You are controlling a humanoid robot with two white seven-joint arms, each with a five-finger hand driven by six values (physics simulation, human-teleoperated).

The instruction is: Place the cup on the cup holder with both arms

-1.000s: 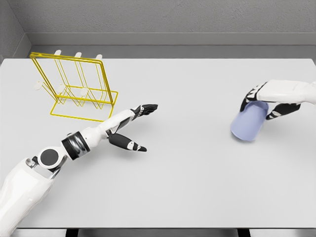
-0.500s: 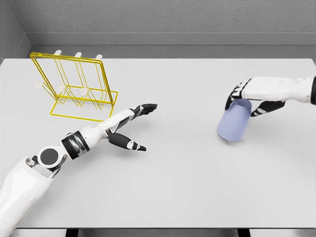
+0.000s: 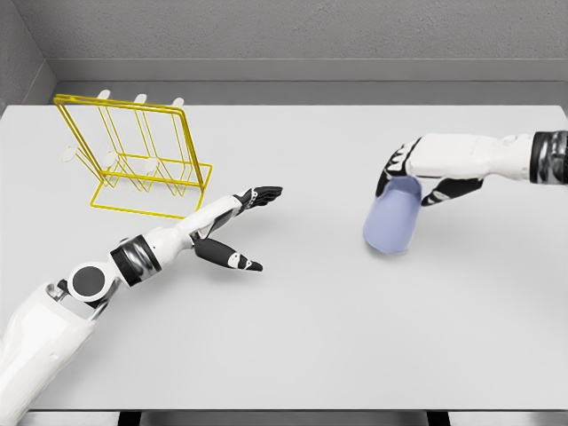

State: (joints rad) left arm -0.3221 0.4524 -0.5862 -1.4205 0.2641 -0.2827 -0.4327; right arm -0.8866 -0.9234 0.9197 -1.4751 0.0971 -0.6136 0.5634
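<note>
Left hand [image 3: 232, 229]: extended mid-table, fingers spread, holding nothing. Right hand [image 3: 424, 171]: reaching in from right, fingers curled, apparently gripping.

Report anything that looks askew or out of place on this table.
Only the cup stands out: the right robot hand grips it by the base, tilted, mouth pointing down and left. The yellow cup holder stands upright at the far left; the left robot hand is open.
</note>
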